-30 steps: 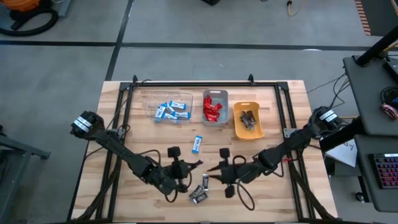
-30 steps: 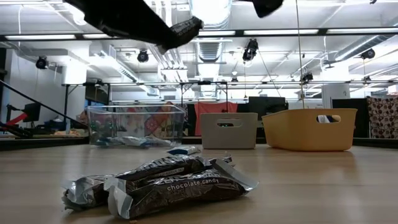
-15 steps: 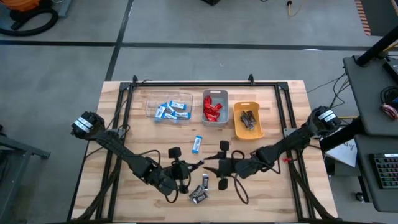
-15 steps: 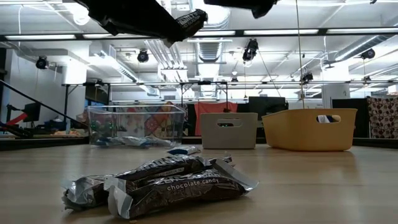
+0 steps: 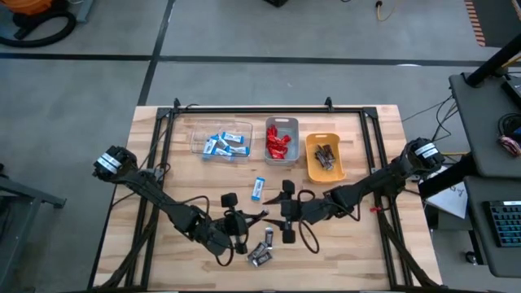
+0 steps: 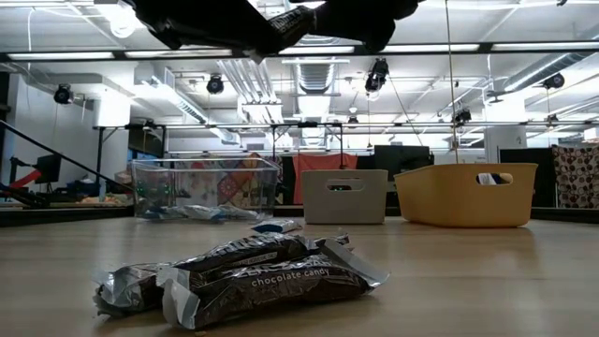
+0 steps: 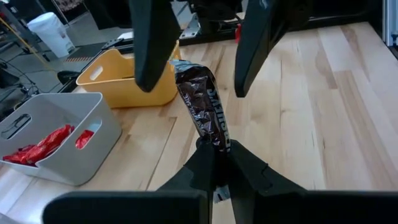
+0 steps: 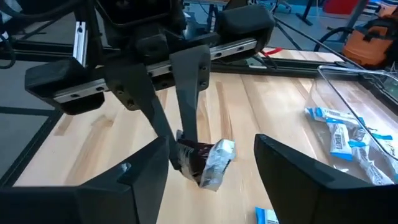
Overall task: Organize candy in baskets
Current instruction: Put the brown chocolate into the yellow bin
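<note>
The high view looked straight down from well above both arms, taking in the whole table [image 5: 358, 244]. The low view sat at tabletop level, under the raised grippers, facing the baskets and room. Each wrist view looked forward past its own fingers, close to the other arm's gripper. Both wrist views shared the dark candy bar [image 7: 204, 112] held between the arms.
</note>
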